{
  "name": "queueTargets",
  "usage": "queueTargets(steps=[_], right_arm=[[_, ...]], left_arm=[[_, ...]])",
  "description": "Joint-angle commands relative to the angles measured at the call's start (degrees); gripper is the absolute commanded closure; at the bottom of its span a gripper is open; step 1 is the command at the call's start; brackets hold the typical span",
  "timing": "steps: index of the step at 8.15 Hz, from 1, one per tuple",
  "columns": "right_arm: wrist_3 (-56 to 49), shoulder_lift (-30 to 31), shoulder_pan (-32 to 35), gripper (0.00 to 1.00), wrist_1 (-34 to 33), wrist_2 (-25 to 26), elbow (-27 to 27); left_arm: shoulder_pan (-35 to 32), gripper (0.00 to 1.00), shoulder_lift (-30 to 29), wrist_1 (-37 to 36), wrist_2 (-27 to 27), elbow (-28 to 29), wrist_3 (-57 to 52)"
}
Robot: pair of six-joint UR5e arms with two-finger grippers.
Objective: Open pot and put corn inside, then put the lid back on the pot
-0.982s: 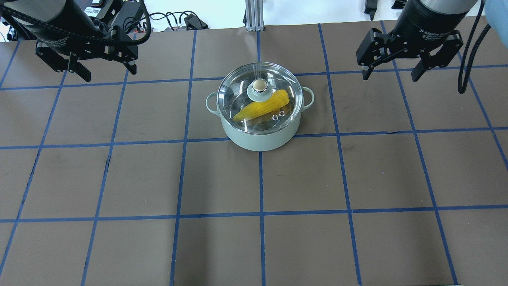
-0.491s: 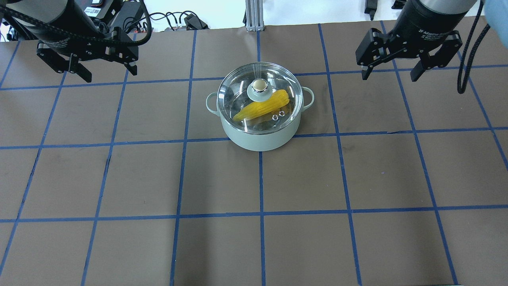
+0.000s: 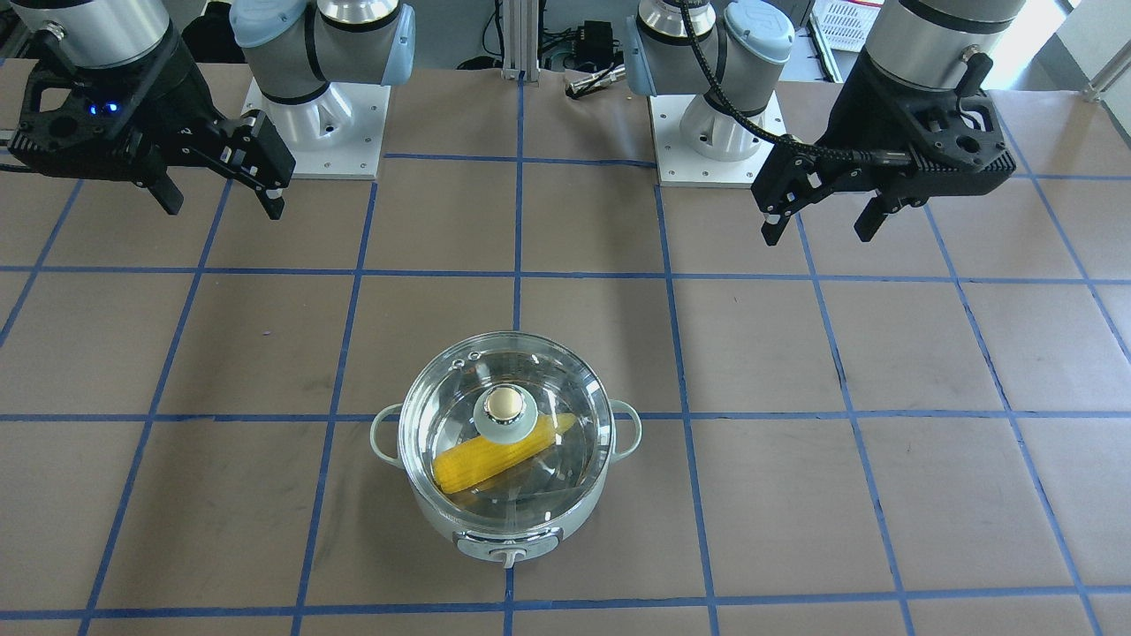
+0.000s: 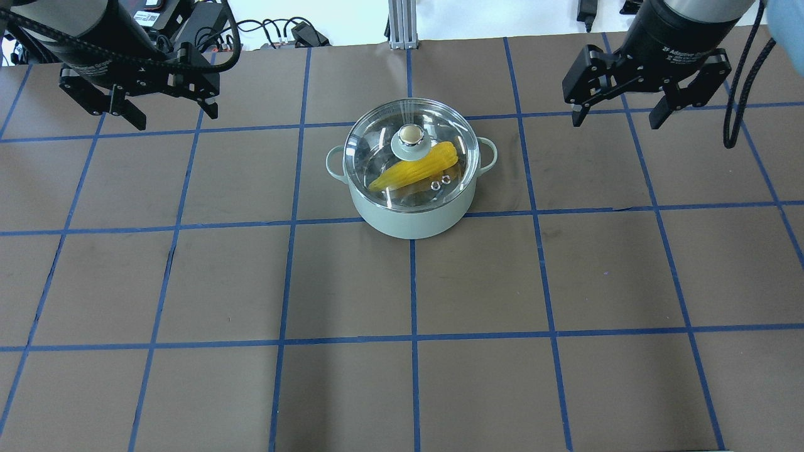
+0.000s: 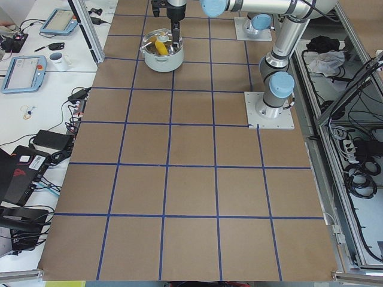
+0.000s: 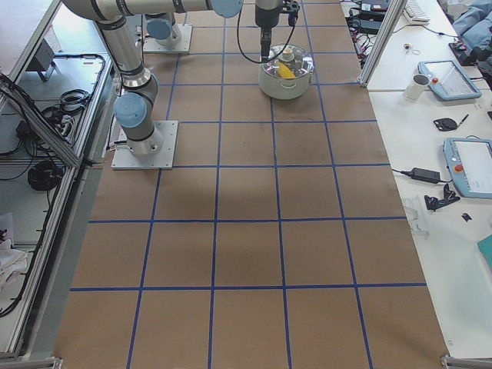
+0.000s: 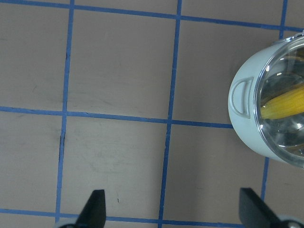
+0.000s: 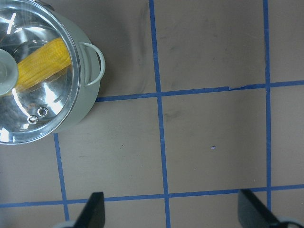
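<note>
Looks done: clear glass lid (image 4: 383,138) sits on the mint-green pot (image 4: 411,220), yellow corn (image 4: 418,168) inside; my left gripper (image 4: 176,117) and right gripper (image 4: 615,120) flank it, spread, empty.

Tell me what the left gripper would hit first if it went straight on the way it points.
Likely the brown table: the left gripper points down beside the pot, not at it.

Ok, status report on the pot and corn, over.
Left gripper open, empty, clear of pot. Right gripper open, empty. Corn inside pot, lid seated on top. Nothing seen in the way.
</note>
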State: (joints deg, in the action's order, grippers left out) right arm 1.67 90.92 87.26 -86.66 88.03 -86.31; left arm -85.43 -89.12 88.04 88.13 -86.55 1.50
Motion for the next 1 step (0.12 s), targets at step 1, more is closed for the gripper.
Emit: queueTargets(steps=[1], right_arm=[[-0.1, -0.1, -0.1, 0.0, 0.0, 0.0, 0.0]], left_arm=[[0.0, 0.0, 0.1, -0.2, -0.1, 0.1, 0.0]])
